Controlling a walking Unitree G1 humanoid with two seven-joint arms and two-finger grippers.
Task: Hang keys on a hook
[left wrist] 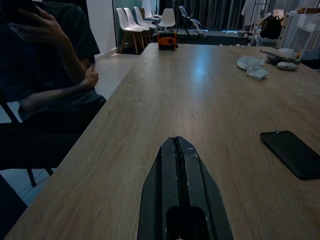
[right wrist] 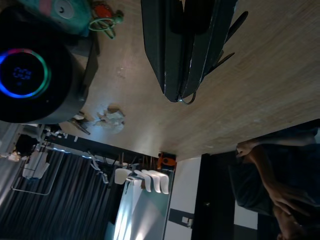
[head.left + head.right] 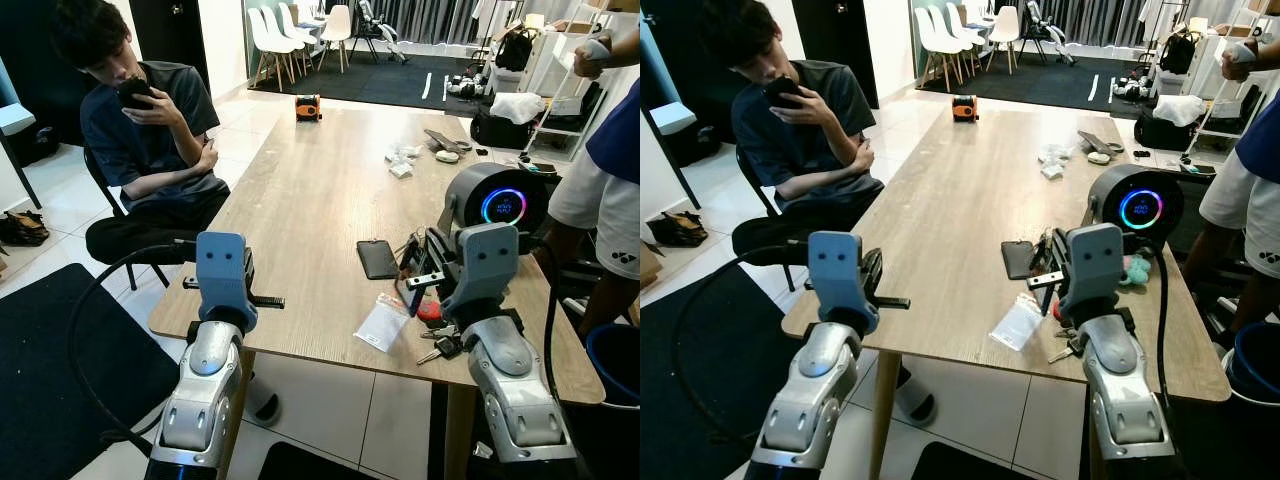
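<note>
While my right gripper (image 2: 180, 97) pinches a key ring above the wooden table (image 3: 320, 190), I see more keys (image 3: 442, 345) lying beneath it beside a plastic bag (image 3: 382, 322) and phone (image 3: 377, 258). My left gripper (image 1: 178, 150), fingers pressed together, hovers near a seated person (image 3: 150, 140).

Phone (image 3: 378, 258) mid-table (image 3: 300, 190); bag (image 3: 382, 323) before it, keys (image 3: 440, 345) rightward, speaker (image 3: 497, 198) behind, person (image 3: 140, 140) left.
</note>
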